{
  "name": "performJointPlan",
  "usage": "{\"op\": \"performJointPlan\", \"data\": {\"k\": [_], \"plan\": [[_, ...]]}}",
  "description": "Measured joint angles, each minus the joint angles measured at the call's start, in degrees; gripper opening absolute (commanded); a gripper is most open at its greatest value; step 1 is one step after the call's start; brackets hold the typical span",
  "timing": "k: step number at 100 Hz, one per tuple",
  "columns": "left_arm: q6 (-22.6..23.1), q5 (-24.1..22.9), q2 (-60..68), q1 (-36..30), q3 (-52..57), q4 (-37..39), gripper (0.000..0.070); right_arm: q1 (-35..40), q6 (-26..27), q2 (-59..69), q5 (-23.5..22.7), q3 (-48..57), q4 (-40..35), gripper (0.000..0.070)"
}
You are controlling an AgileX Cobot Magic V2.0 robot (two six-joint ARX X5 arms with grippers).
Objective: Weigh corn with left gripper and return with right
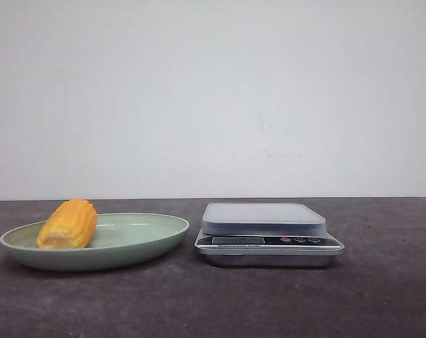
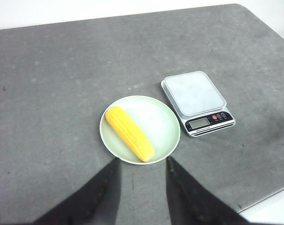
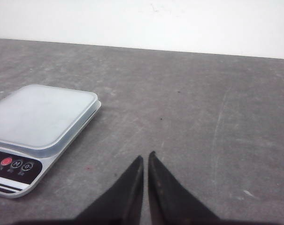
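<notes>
Corn (image 2: 129, 133) lies on the plate (image 2: 167, 123), beyond the left pincer (image 2: 142, 161), spread wide, empty.

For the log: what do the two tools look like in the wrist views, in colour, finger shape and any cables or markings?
Both are plain black. The left tool has two long fingers that taper toward their tips. The right tool has two tapering, sharply pointed fingers. No cables, labels or markings show on either, and the front view shows neither arm.
</notes>
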Motion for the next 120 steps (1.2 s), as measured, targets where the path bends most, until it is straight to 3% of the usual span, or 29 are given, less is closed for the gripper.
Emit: {"op": "performJointPlan", "data": {"k": [68, 80, 90, 101, 110, 120], "plan": [[0.02, -0.52, -0.20, 0.57, -0.52, 1.27, 0.0154, 0.00, 0.00, 0.00, 0.00, 0.00, 0.00, 0.0012], [3.76, 2.91, -2.86, 6.10, -5.68, 15.98, 0.0154, 0.00, 0.00, 0.00, 0.00, 0.00, 0.00, 0.0012], [9.44, 12.33, -6.80, 12.87, -14.27, 34.29, 0.0154, 0.00, 0.00, 0.00, 0.00, 0.00, 0.02, 0.0012], [12.35, 21.35, -11.89, 20.31, -26.69, 54.58, 0.0154, 0.00, 0.00, 0.00, 0.00, -0.02, 0.02, 0.0012], [12.50, 23.04, -15.87, 25.77, -37.29, 67.30, 0.0154, 0.00, 0.00, 0.00, 0.00, 0.00, 0.02, 0.0012], [11.78, 23.04, -19.41, 31.65, -47.80, 73.31, 0.0154, 0.00, 0.00, 0.00, 0.00, 0.00, 0.00, 0.0012]]}}
